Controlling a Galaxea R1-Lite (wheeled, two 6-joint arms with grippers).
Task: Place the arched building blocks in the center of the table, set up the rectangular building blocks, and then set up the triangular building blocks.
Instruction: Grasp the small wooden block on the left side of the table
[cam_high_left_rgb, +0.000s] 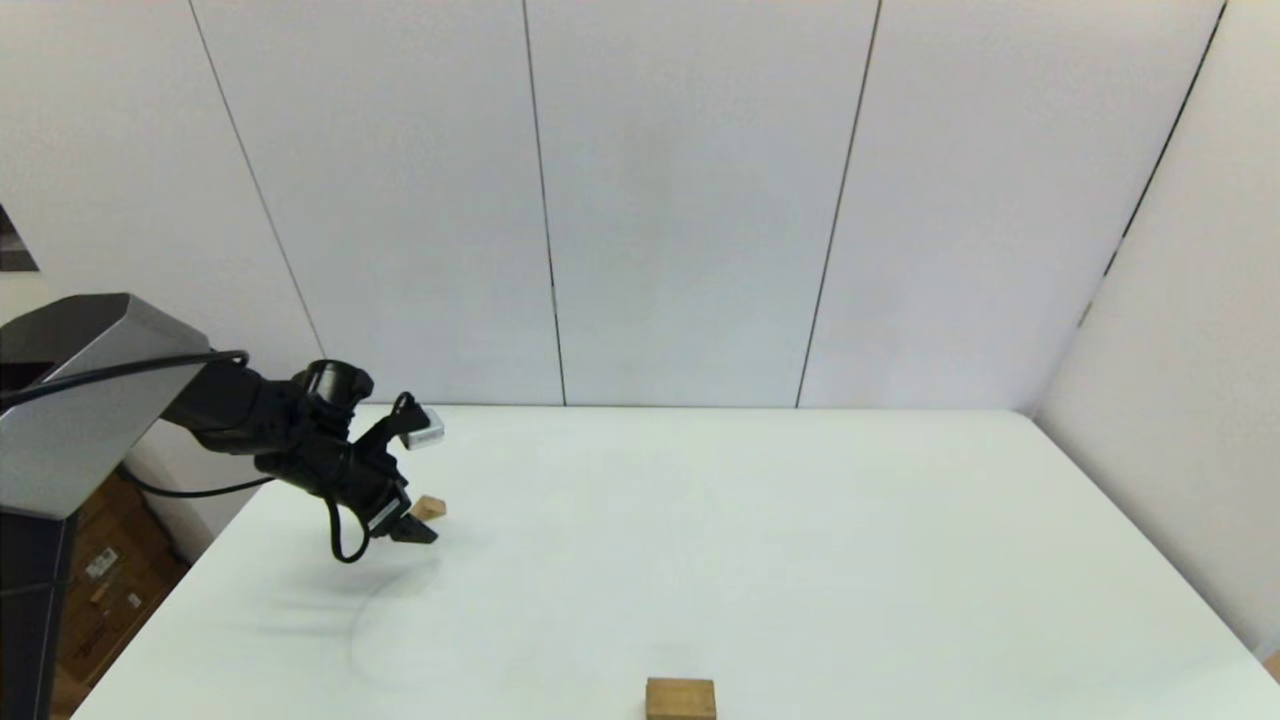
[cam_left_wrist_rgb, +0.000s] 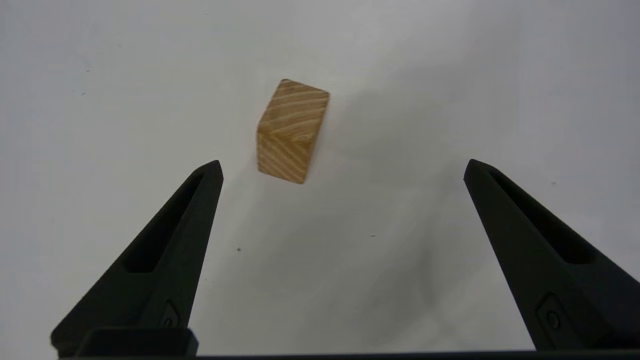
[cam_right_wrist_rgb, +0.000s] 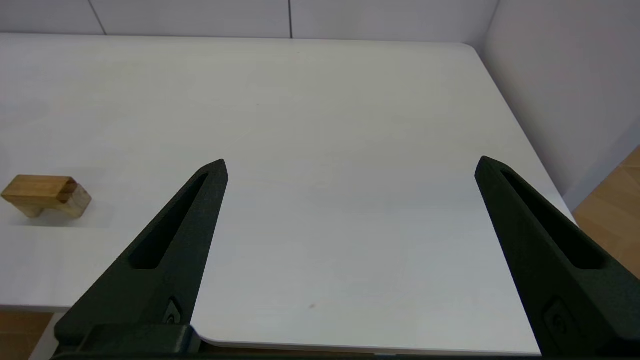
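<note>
Head view: your left claw (cam_high_left_rgb: 405, 530) hangs over the bench (cam_high_left_rgb: 750, 520) at its left side, with a small wooden block (cam_high_left_rgb: 429, 508) just behind it; the arched block (cam_high_left_rgb: 680, 698) sits at the near edge.

Left wrist: left claw (cam_left_wrist_rgb: 342, 167) released, fingers wide, block (cam_left_wrist_rgb: 291, 131) on the bench ahead, untouched.

Right wrist: right claw (cam_right_wrist_rgb: 350, 167) released, holds nothing, off the near bench edge; arched block (cam_right_wrist_rgb: 46, 195) well off to one side.

Arched block (cam_high_left_rgb: 680, 698) cut off by head view's 6 o'clock edge; small block (cam_high_left_rgb: 429, 507) at 9 o'clock partly hidden behind left gripper (cam_high_left_rgb: 405, 530).
</note>
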